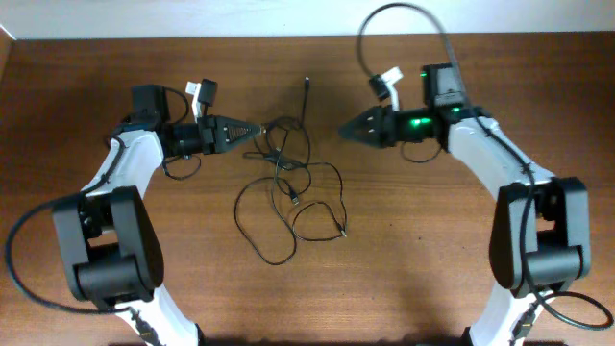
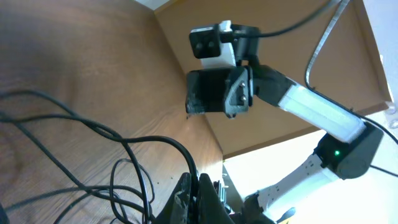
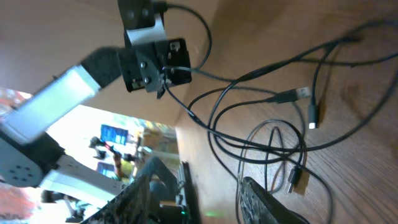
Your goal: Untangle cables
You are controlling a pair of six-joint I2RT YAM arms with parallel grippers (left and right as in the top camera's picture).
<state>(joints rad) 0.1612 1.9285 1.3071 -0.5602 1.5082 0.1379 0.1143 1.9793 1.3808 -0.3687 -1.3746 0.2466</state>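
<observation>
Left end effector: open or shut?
Shut. The left end effector has its fingers together on a strand of the cables, which leads from its tip in the right wrist view.

Both arms share one build: blocky black joint housings linked by rounded white shells. In the overhead view the left arm (image 1: 115, 178) fills the left of the frame and the right arm (image 1: 500, 168) the right. Each ends in a black wedge tapering to a point: the left gripper (image 1: 257, 127) and the right gripper (image 1: 342, 132). A small white-and-black wrist camera (image 1: 204, 92) is mounted by the left one, and its twin (image 1: 387, 83) by the right. A green light (image 1: 416, 122) glows on the right arm's black housing. A thick black wire (image 1: 404, 12) arcs over that arm at the top of the frame, and a second black loop (image 1: 19, 240) hangs at lower left.
</observation>
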